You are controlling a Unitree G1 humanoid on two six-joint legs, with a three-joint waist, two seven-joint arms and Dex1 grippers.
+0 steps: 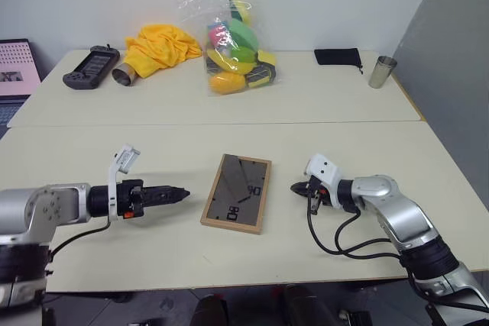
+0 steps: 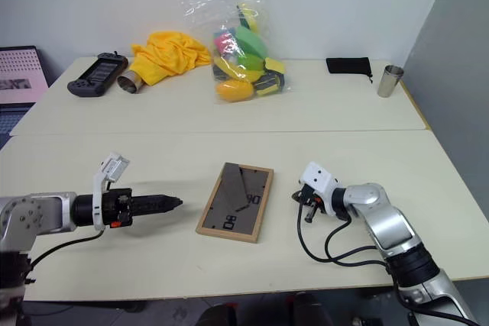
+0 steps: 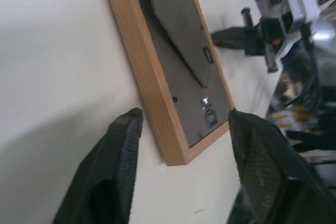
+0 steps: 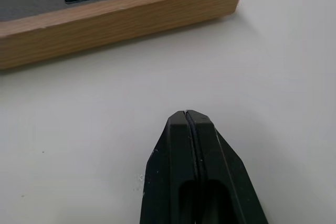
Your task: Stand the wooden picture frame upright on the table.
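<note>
Nothing was stood up yet — I saw the wooden picture frame (image 1: 237, 193) lying back-up on the table (image 1: 359, 104) between my parted, empty left gripper (image 3: 181, 129) and clenched, empty right gripper (image 4: 190, 116).

The wooden picture frame (image 1: 237, 193) lies flat, back up, on the near half of the surface (image 1: 367, 139) — between the two tools. The left tool (image 1: 182, 193) sits just to its left, the right tool (image 1: 296, 187) just to its right — neither touching it.
</note>
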